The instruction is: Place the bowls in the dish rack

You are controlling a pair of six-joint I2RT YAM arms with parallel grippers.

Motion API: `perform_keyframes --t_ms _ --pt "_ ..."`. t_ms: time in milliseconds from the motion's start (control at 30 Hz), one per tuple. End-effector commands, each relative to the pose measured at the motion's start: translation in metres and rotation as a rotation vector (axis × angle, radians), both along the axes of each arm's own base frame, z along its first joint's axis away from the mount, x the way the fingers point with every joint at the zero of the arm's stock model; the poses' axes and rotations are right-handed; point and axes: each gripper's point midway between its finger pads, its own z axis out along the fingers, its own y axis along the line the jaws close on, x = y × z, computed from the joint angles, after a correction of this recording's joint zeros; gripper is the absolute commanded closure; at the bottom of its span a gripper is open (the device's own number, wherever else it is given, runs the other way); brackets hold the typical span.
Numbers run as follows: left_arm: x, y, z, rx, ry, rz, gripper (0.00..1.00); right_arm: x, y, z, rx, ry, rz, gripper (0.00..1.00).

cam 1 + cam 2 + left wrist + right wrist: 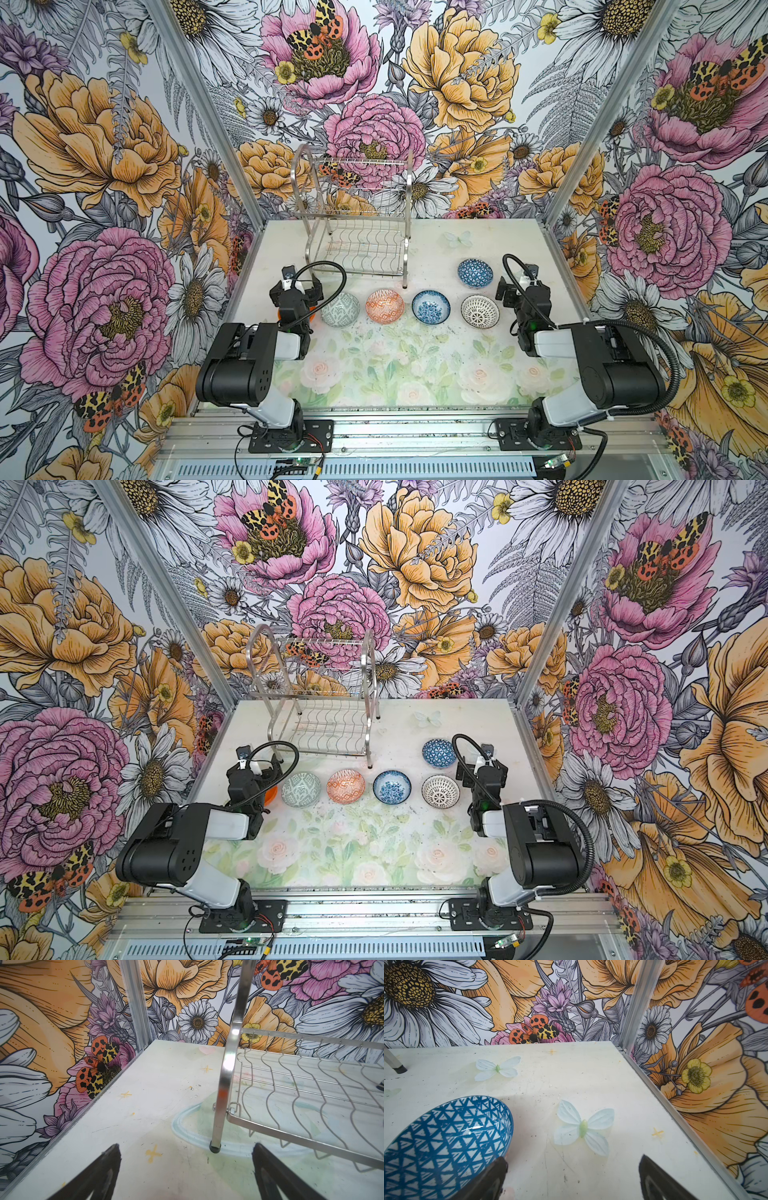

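Right now, the two-tier silver wire dish rack (410, 199) with arched band side frames is standing upright at the back of the pale flower-printed table (432, 257), left of centre. Four small round ceramic bowls are sitting mouth-up on the table in a row in front of it, apart from one another: a grey-green patterned bowl (340, 308), an orange-and-white patterned bowl (385, 306), a blue-and-white floral bowl (430, 306) and a black-and-white lattice bowl (480, 311). A blue bowl with white triangles (475, 273) is sitting behind the lattice one, to the right of the rack. A plain orange bowl (271, 796) is peeking out from under the left arm, just beside the grey-green one, and most of it is hidden. The left end effector (186, 1148) is hovering over bare table with its fingers spread wide and gripping nothing, the rack's near-left leg standing just beyond them. The right end effector (573, 1159) is likewise spread and holding nothing, just beside the triangle-patterned bowl. In the right wrist view one finger is overlapping that bowl's rim, and whether it is touching cannot be told
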Motion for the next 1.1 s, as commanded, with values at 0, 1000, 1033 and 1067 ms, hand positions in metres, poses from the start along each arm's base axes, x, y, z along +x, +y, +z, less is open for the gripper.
perform_keyframes --t_ms 0,1000,1033,1067 --pt "-0.003 0.006 0.015 -0.008 -0.050 0.065 0.01 -0.003 -0.014 0.026 0.003 -0.057 -0.101 0.01" --pt "-0.051 -0.013 0.087 -0.029 -0.131 0.169 0.01 -0.014 0.056 0.087 0.034 0.018 0.003 0.01" --pt "-0.055 -0.019 0.089 -0.048 -0.139 0.153 0.02 -0.014 0.069 0.087 0.028 0.025 0.038 0.01" --pt "-0.058 -0.024 0.092 -0.075 -0.147 0.139 0.01 -0.012 0.082 0.089 0.023 0.029 0.072 0.01"
